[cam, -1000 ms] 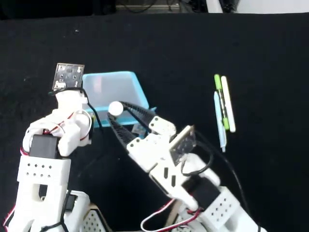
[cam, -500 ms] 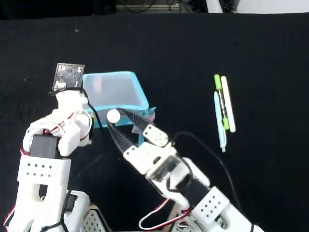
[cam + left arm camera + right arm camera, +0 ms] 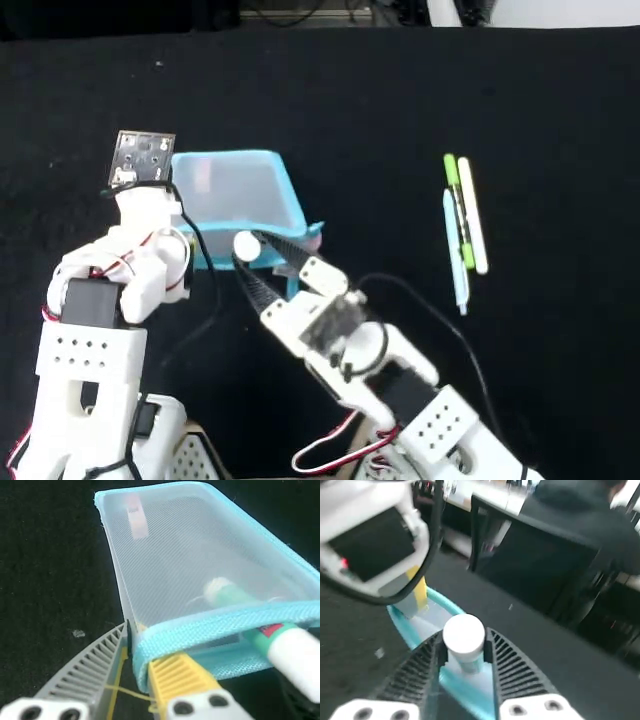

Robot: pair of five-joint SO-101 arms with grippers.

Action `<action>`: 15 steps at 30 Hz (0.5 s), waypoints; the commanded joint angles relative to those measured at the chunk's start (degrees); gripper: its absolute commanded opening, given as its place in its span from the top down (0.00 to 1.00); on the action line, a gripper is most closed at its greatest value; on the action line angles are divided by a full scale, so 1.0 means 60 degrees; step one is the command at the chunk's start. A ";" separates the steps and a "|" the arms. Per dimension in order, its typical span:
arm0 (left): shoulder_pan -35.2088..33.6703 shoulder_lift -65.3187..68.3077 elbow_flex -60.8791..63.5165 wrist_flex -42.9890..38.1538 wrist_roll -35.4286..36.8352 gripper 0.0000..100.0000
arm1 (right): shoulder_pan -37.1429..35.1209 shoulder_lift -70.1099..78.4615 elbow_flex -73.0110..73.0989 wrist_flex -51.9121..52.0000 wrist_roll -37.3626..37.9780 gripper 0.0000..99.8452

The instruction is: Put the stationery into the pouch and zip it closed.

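The black worktop (image 3: 400, 100) runs back to its far edge at the top of the high view, and a broad dark stretch of it lies between the pouch and the loose pens. The blue mesh pouch (image 3: 235, 195) lies left of centre, its open mouth facing the arms. The left gripper (image 3: 131, 635) is clenched on the pouch's zip-edged rim at one corner, grey finger outside and yellow finger inside. The right gripper (image 3: 464, 647) grasps a white-capped marker (image 3: 464, 632) at the pouch mouth. Its green and white barrel passes under the rim, and its tip shows through the mesh. Well to the right, a green pen (image 3: 456, 195), a white pen (image 3: 472, 220) and a pale blue pen (image 3: 455, 255) lie side by side, touching. A pink label (image 3: 136, 517) on the pouch and a red patch (image 3: 270, 628) on the marker carry print too small to read.
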 commanded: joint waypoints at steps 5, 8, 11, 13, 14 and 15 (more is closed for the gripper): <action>0.0037 -0.0029 -0.0095 -0.0103 0.0117 0.97 | 0.0220 -0.0168 -0.3260 0.4132 -0.1363 0.79; 0.0037 -0.0029 -0.0095 -0.0117 0.0117 0.97 | 0.0249 -0.0198 -0.4242 0.4850 -0.1348 0.79; 0.0037 -0.0029 -0.0095 -0.0117 0.0117 0.97 | 0.0308 -0.0168 -0.5253 0.5612 -0.1333 0.79; 0.0037 -0.0029 -0.0095 -0.0117 0.0117 0.97 | 0.0674 -0.0154 -0.5897 0.6242 -0.1363 0.79; 0.0037 -0.0029 -0.0095 -0.0117 0.0117 0.97 | 0.0967 -0.0154 -0.6161 0.6535 -0.1392 0.79; 0.0022 -0.0029 -0.0095 -0.0117 0.0117 0.97 | 0.1319 -0.0139 -0.6366 0.6799 -0.1392 0.79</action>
